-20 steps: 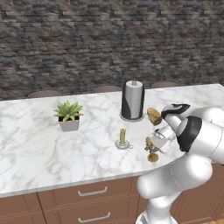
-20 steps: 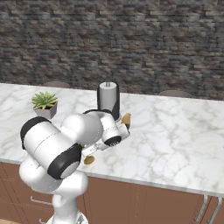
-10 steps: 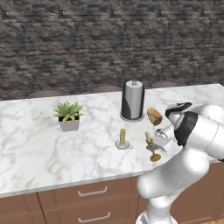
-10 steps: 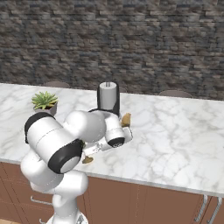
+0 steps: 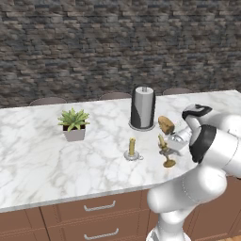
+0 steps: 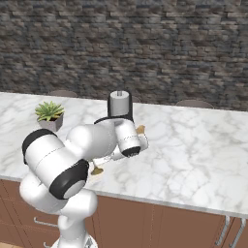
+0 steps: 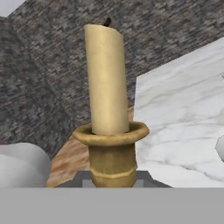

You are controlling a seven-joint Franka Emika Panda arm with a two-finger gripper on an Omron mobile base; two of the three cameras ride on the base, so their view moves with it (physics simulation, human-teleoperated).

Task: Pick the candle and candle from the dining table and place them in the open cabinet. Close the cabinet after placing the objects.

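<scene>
This was a home kitchen with a dining corner, rendered rather than filmed. A long surface (image 5: 37,164) with a white, grey-veined marble top ran across the room, and below it sat brown wood drawers (image 5: 94,214) with silver bar handles. Behind it rose a wall of rough dark stone (image 5: 117,47), with rounded chair backs (image 5: 48,100) showing along the far edge. Household things stood left of the claw (image 5: 165,147): a paper-towel stand (image 5: 142,107), a small potted succulent (image 5: 74,124), a stubby candle in a dish (image 5: 132,149), and a bread-like lump (image 5: 165,124) just behind.
</scene>
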